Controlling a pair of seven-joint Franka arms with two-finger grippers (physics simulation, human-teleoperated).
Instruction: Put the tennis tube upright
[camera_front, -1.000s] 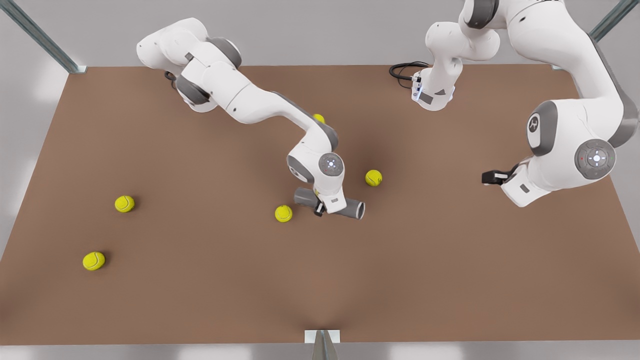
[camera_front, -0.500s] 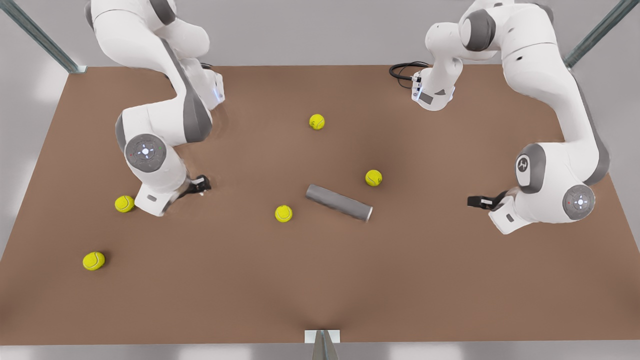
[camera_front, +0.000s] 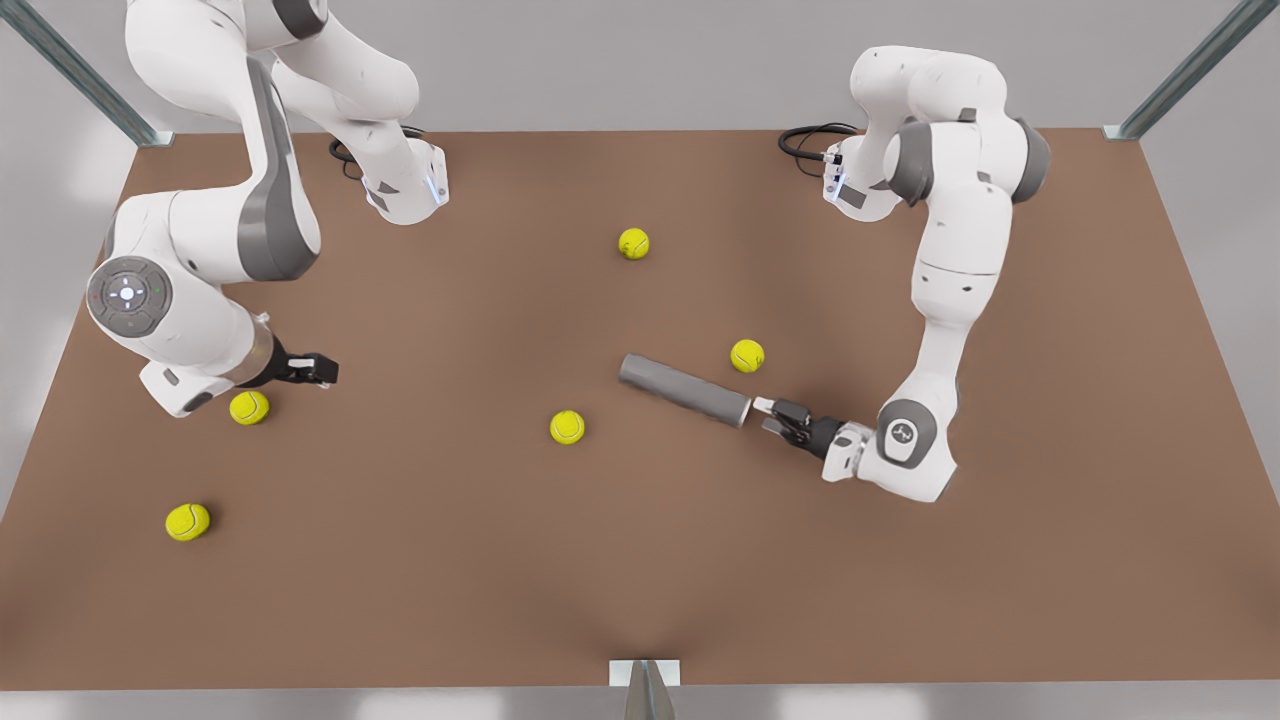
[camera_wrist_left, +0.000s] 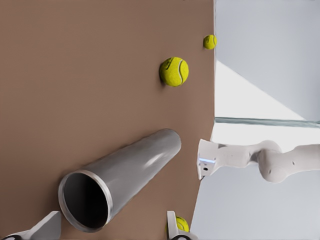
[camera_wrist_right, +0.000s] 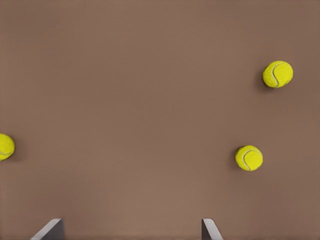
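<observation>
The tennis tube (camera_front: 683, 389) is a grey cylinder lying on its side on the brown table (camera_front: 640, 580), near the middle. Its open, light-rimmed end (camera_wrist_left: 85, 200) faces my left gripper (camera_front: 765, 412), which is on the front view's right, low over the table. In the left wrist view that gripper (camera_wrist_left: 110, 231) is open, one fingertip (camera_wrist_left: 47, 227) on each side of the tube's mouth, with a gap to it. My right gripper (camera_front: 325, 370) waits at the front view's left, open (camera_wrist_right: 131, 231) over bare table.
Several yellow-green tennis balls lie loose: one (camera_front: 747, 355) just behind the tube's open end, one (camera_front: 567, 427) in front of its closed end, one (camera_front: 633, 243) farther back, two (camera_front: 249, 407) (camera_front: 187, 521) at the front view's left. Black cables (camera_front: 805, 140) lie at the rear.
My right gripper, which was on the tube a second ago, has let go and pulled back to the front view's left. My left gripper has swung in to the tube's open end.
</observation>
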